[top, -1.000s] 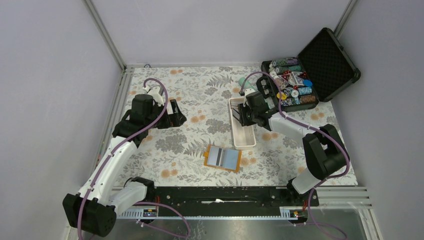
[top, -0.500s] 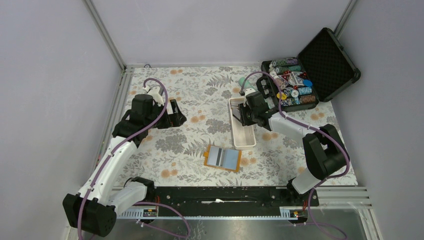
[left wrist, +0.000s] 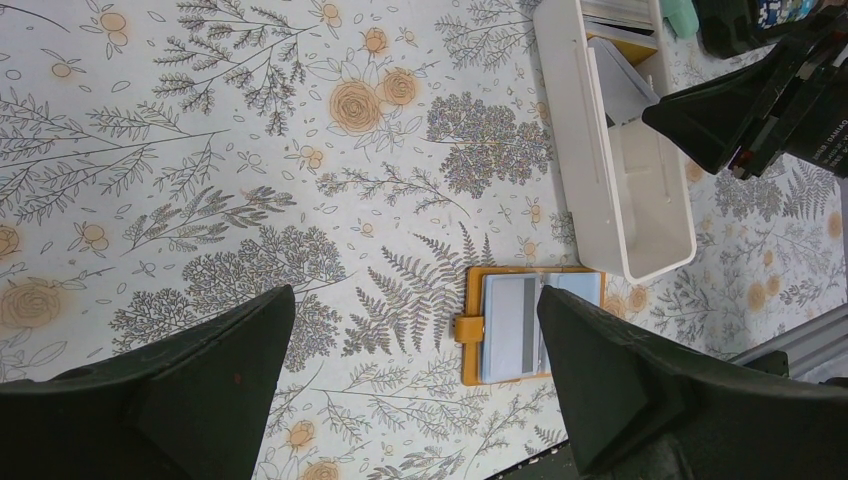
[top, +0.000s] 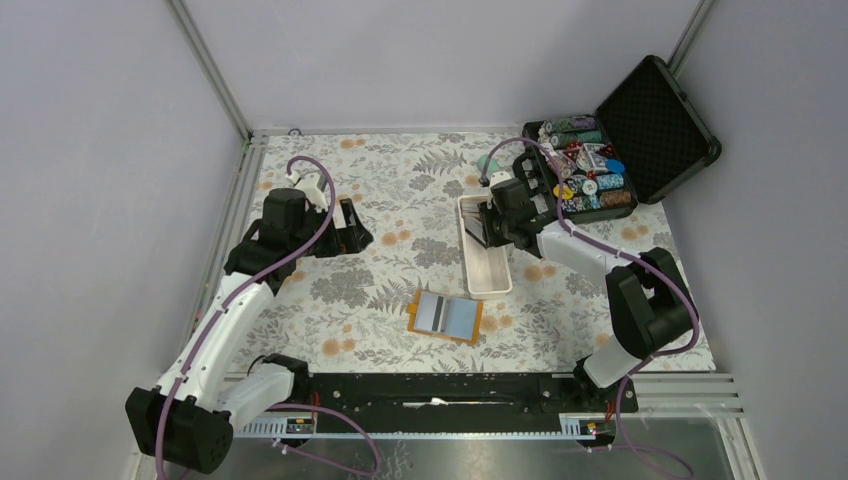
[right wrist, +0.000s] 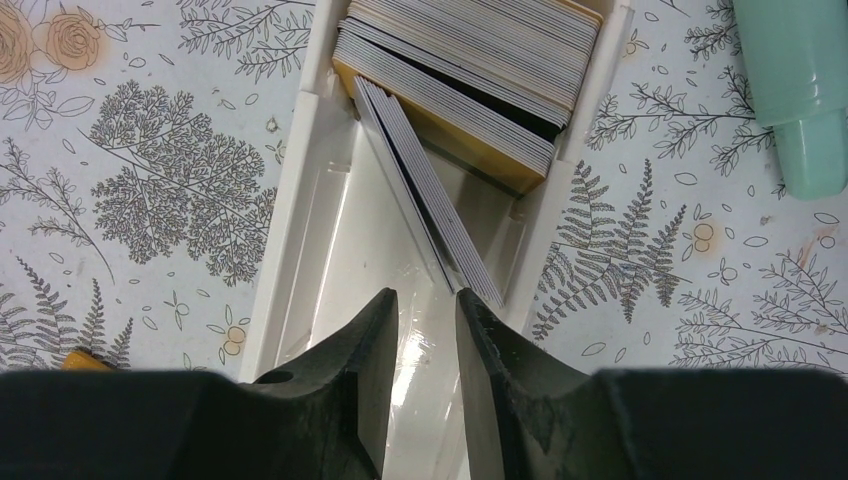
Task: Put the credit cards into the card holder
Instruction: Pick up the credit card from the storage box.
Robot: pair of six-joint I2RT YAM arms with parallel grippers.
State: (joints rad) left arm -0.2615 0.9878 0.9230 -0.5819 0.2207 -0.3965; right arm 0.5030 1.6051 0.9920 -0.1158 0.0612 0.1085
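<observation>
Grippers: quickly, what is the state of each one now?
Left gripper: wide open, holding nothing.
Right gripper: slightly open, nothing between its jaws, inside the white tray beside leaning credit cards.

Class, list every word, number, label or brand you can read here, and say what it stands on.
No text is readable.
Right hand: faint white print, seen from the left wrist view, too blurred.
Poker chips: markings too small.
Credit cards: no print visible.

The credit cards stand stacked in the white tray; the orange card holder lies open nearby.
</observation>
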